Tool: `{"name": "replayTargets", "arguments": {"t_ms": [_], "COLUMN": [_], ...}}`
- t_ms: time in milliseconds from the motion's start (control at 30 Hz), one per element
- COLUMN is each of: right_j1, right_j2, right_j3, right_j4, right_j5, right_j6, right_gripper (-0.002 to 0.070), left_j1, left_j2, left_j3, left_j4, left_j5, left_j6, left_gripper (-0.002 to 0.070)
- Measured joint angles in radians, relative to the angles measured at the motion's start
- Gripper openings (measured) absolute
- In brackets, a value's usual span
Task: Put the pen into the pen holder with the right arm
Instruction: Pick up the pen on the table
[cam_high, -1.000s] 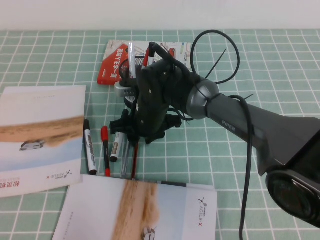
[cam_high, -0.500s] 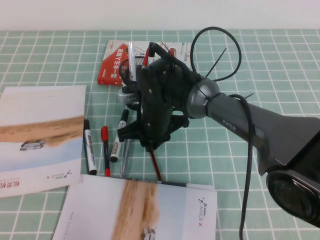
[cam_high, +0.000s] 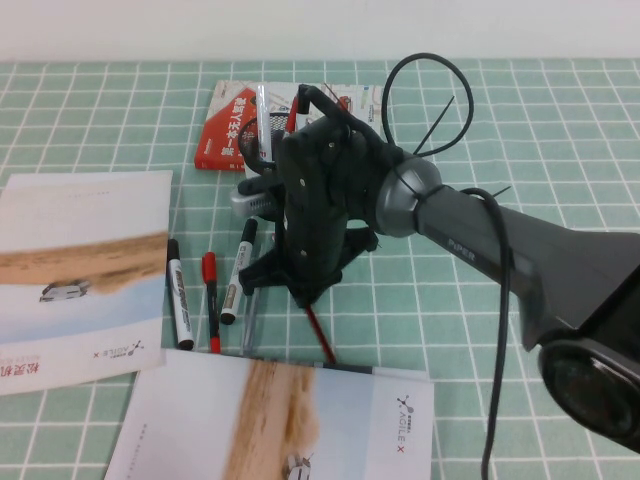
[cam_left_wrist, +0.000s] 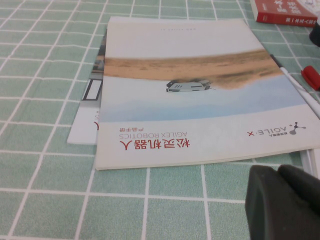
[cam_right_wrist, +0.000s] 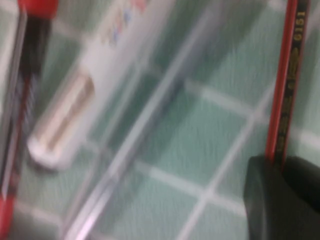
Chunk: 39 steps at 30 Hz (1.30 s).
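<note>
**Right claw pinches the pen just off the bench**

The right claw (cam_high: 300, 290) is closed tight on the pen (cam_high: 320, 335), a thin dark-red stick. In the right wrist view the black fingertips (cam_right_wrist: 280, 200) press against both sides of the pen (cam_right_wrist: 282, 85), with no gap showing between pads and shaft. From the high view the pen slants down out of the claw, its lower end near the edge of the near brochure (cam_high: 290, 420); whether that end touches the bench (cam_high: 560, 120) cannot be told.

The right arm (cam_high: 480, 250) reaches in from the right side, its wrist bent steeply down so the claw points at the bench, directly in front of the pen holder (cam_high: 262, 190). The holder is mostly hidden behind the wrist, and stands in front of a red book (cam_high: 232, 125).

Just left of the right claw lie a white marker (cam_high: 236, 275), a clear grey pen (cam_high: 249, 320), a red-capped pen (cam_high: 211, 300) and a black-capped marker (cam_high: 179, 295).

The left claw (cam_left_wrist: 285, 202) hovers close to the corner of the left brochure (cam_left_wrist: 200, 90); its two dark fingers sit together, holding nothing.
</note>
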Motion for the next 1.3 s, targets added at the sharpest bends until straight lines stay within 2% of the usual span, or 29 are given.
{"name": "replayTargets", "arguments": {"t_ms": [267, 400, 600, 767, 833, 1033, 1200, 1300], "right_j1": [0.008, 0.008, -0.021, -0.058, -0.069, -0.073, -0.073, -0.075], "right_j2": [-0.172, -0.329, -0.515, -0.559, -0.559, -0.557, -0.553, -0.539], "right_j3": [0.254, 0.43, 0.659, 0.789, 0.809, 0.817, 0.79, 0.748], "right_j4": [-0.045, -0.07, -0.157, -0.249, -0.265, -0.356, -0.331, -0.286], "right_j5": [0.008, -0.089, -0.456, -0.905, -0.975, -0.894, -0.724, -0.613], "right_j6": [-0.007, 0.024, 0.1, 0.159, 0.166, 0.166, 0.164, 0.09], "right_gripper": [0.0012, 0.0, -0.0014, -0.0017, -0.0017, -0.0017, -0.001, 0.002], "left_j1": [0.0, 0.0, 0.0, 0.0, 0.005, 0.022, 0.022, 0.022], "left_j2": [0.0, 0.0, 0.0, 0.0, 0.0, 0.0, 0.0, 0.0], "left_j3": [0.0, 0.0, 0.0, 0.0, 0.0, 0.0, 0.0, 0.0], "left_j4": [0.0, 0.0, 0.0, 0.0, 0.0, 0.0, 0.0, 0.0], "left_j5": [0.0, 0.0, 0.0, 0.0, 0.0, 0.0, 0.0, 0.0], "left_j6": [0.0, 0.0, 0.0, 0.0, 0.0, 0.0, 0.0, 0.0], "left_gripper": [-0.0004, -0.0004, -0.0004, -0.0004, -0.0004, -0.0004, -0.0004, -0.0004]}}
